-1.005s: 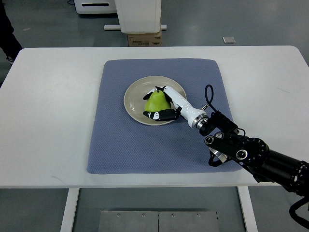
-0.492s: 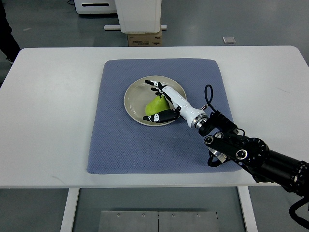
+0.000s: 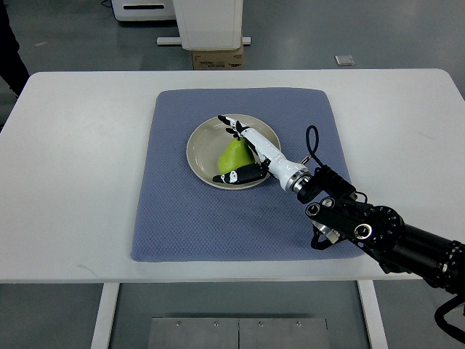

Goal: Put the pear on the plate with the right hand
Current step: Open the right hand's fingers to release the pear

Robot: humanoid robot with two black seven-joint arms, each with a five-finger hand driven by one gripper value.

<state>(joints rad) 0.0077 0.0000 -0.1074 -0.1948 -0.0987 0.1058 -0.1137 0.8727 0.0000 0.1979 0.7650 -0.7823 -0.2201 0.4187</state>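
A green pear [image 3: 233,155] lies on the beige plate [image 3: 201,147], near its middle. The plate sits on a blue-grey mat [image 3: 174,218] on the white table. My right hand [image 3: 231,149] reaches in from the lower right and is over the plate. Its fingers [image 3: 231,125] are spread open around the pear, with the thumb at the near side and the other fingers at the far side. The pear rests on the plate and the hand does not grip it. The left arm is out of view.
The white table [image 3: 73,182] extends around the mat on all sides. Beyond the far edge stand a white machine base [image 3: 211,22] and a cardboard box [image 3: 216,59] on the floor. A person's dark clothing [image 3: 11,51] shows at the top left.
My right hand's fingers have spread apart and let go of the pear. The pear has settled lower on the plate.
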